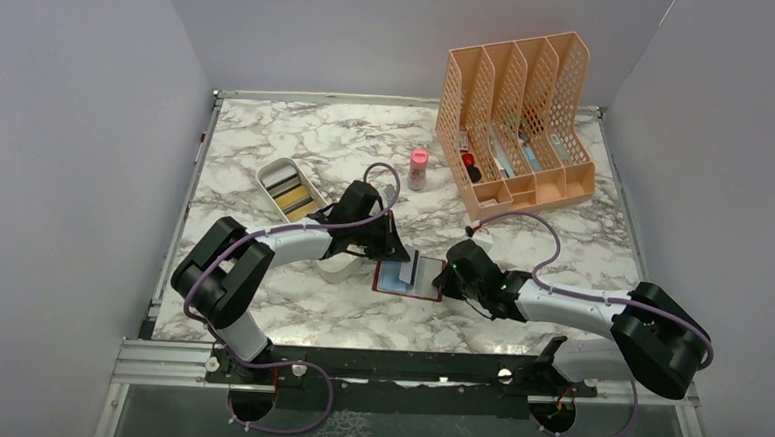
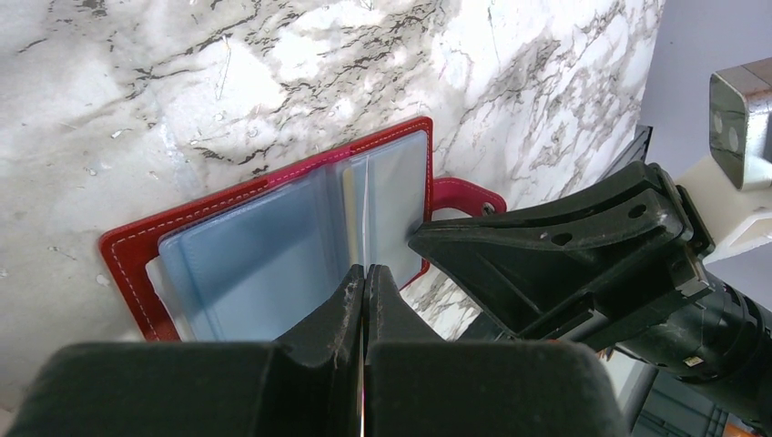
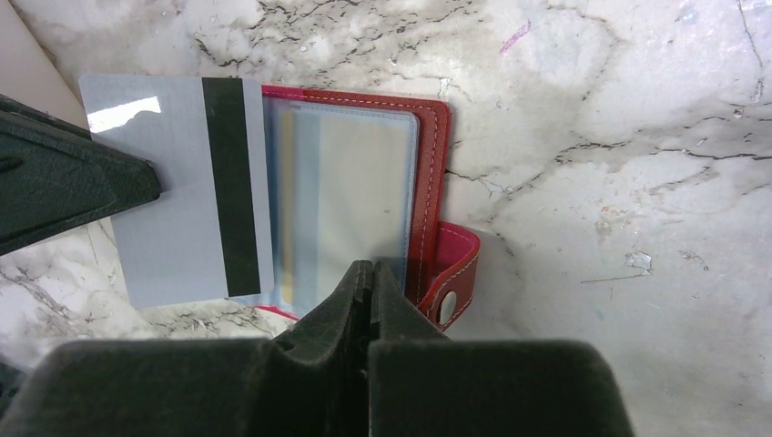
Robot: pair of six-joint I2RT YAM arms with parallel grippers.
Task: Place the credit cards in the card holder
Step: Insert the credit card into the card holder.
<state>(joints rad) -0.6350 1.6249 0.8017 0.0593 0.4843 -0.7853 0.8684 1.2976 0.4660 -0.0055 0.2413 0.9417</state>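
Closest in, the left pincer [image 2: 366,269] is clamped tight on a silver card [image 3: 177,228] with a black stripe, gripping it by one edge. The card's other edge overlaps the clear sleeves of the open red card holder [image 3: 433,164]. Whether it has entered a pocket I cannot tell.

The right pincer [image 3: 369,267] has its fingers pressed together, tips at the holder's edge next to the snap tab. Its black fingers hide that edge, so I cannot tell whether a sleeve is nipped between them.

The holder lies flat near the middle of the surface [image 1: 299,309], a white marble pattern with grey veins, closed in by plain pale grey walls [image 1: 69,112] on three sides.

Left of the holder sits a white tray [image 1: 271,172] with what look like more cards. A pink-capped bottle [image 1: 418,168] stands farther back, just beside a peach slotted organizer [image 1: 517,115] in the far right corner.
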